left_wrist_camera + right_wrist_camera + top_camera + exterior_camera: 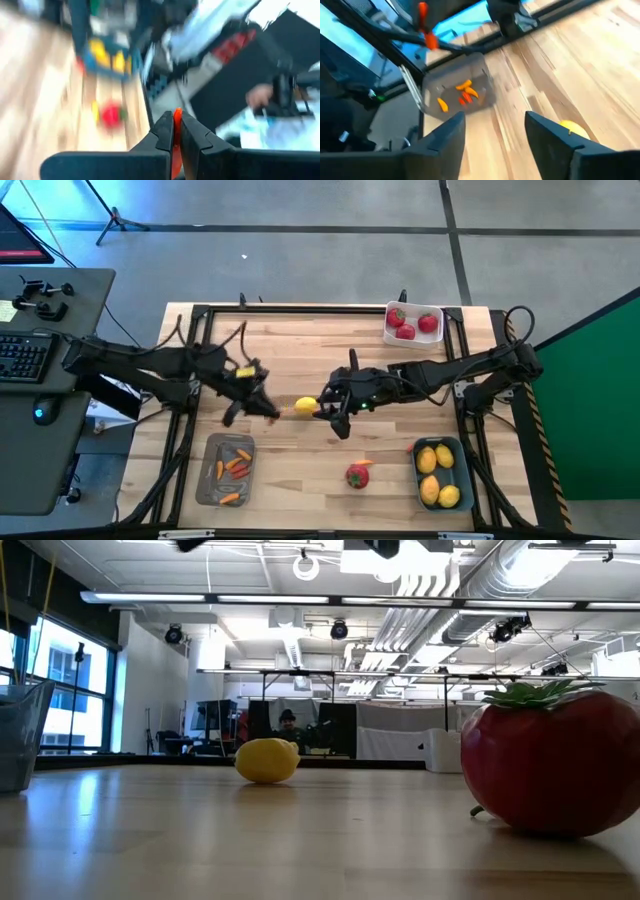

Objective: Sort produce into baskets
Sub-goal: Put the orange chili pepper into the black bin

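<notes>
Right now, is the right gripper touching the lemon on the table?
Apart. The right wrist view shows the right gripper open, with bare wood between its fingers; the lemon lies beyond the right one.

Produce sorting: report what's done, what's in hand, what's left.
Done: three red fruits in the white basket, lemons in the blue basket, peppers in the grey tray.
In hand: left gripper is shut on an orange pepper.
Left: one lemon by the open right gripper, one red fruit, one orange pepper.
</notes>
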